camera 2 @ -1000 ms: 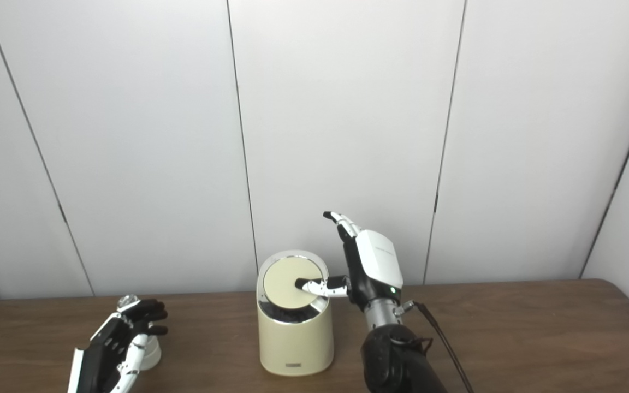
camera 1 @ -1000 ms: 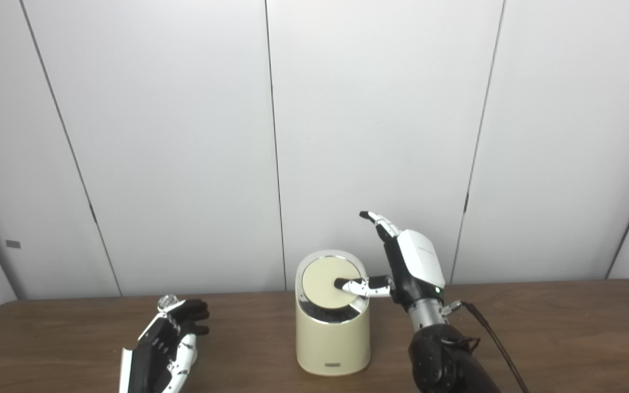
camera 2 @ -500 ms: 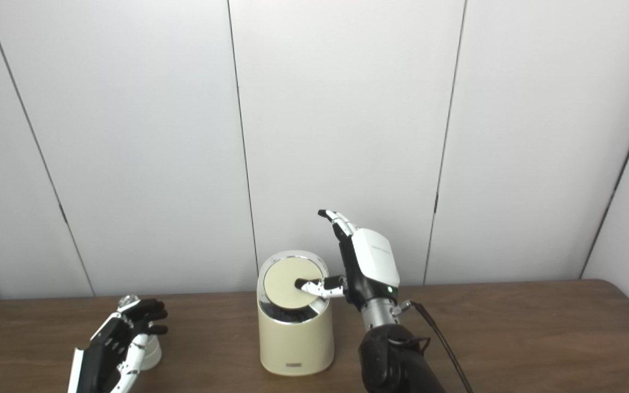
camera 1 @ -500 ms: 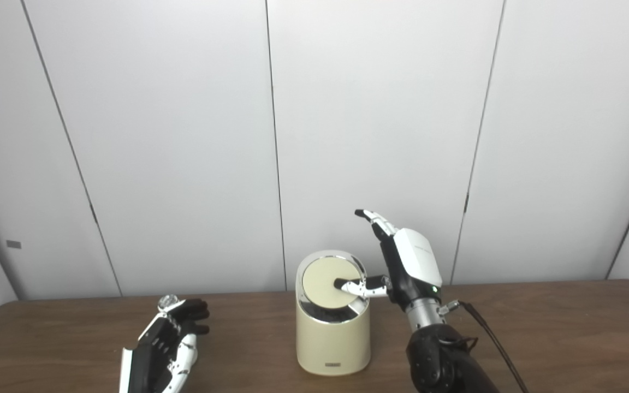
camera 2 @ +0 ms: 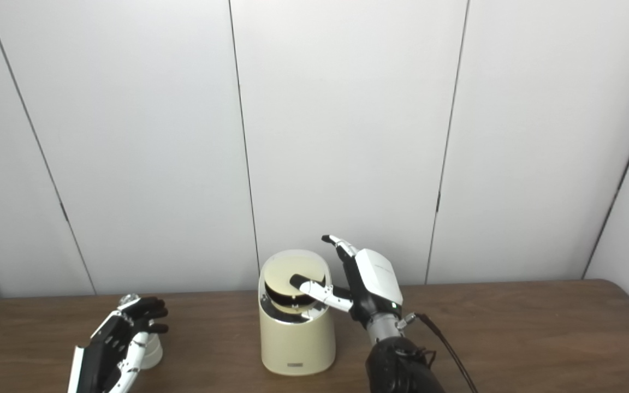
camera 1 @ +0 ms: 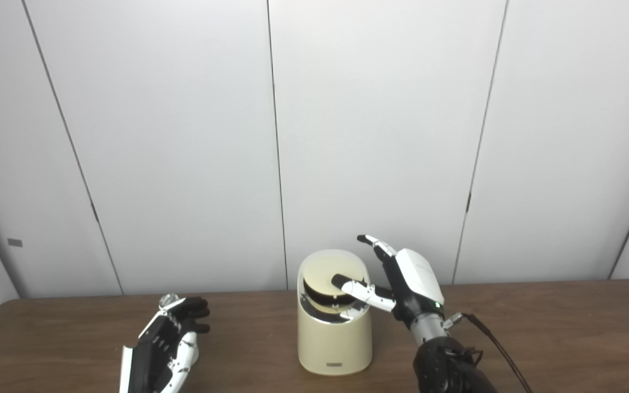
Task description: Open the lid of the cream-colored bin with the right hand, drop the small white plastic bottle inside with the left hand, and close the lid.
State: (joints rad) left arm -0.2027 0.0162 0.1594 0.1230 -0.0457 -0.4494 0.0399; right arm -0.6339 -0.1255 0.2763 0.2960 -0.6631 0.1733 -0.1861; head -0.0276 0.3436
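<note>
While the cream bin (camera 1: 335, 338) stands mid-bench, its round lid (camera 1: 328, 281) is tipped up at the front w/ a dark gap showing under it. The right hand (camera 1: 402, 281) holds nothing: one digit pressed on the lid, the rest held above the bin's right rim. The small white bottle (camera 2: 149, 349) sits on the brown bench (camera 1: 555, 338) far left; the left hand (camera 1: 170, 338) is held open at it, fingers not closed on it.
</note>
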